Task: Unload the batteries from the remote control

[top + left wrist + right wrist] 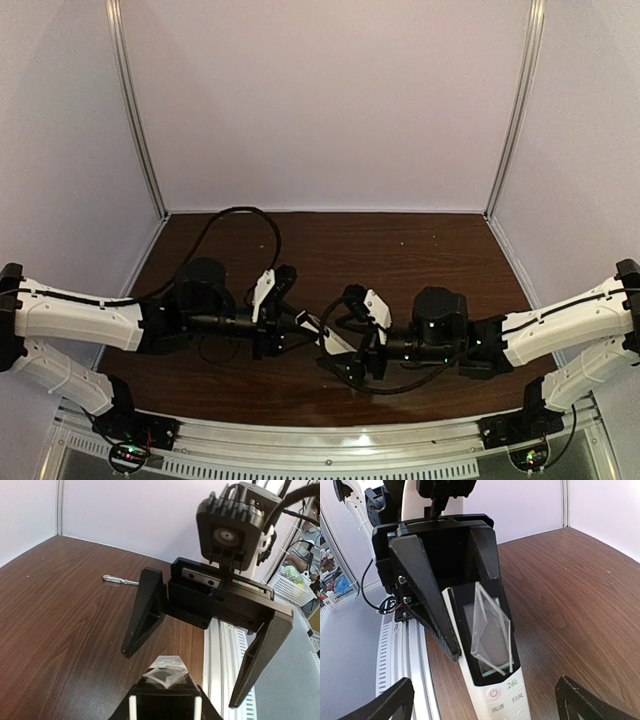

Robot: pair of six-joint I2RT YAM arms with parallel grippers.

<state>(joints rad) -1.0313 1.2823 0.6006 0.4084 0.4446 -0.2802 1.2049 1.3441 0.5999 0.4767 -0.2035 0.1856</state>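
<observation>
A screwdriver (120, 580) lies on the table (60, 630), under my right arm, and nothing blocks my reach. My left gripper (476, 630) is clamped on one end of the remote (495, 695), holding it display-up over the table's near edge. A clear film (495, 625) stands up off the display. My right gripper (182, 677) faces it, spread wide with a finger on either side of the remote, gripping nothing. The batteries are hidden from me.

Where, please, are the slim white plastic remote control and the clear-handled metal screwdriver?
The slim white plastic remote control (497, 700): right wrist view, face by power button.
The clear-handled metal screwdriver (120, 580): left wrist view, handle-shaft joint.
</observation>
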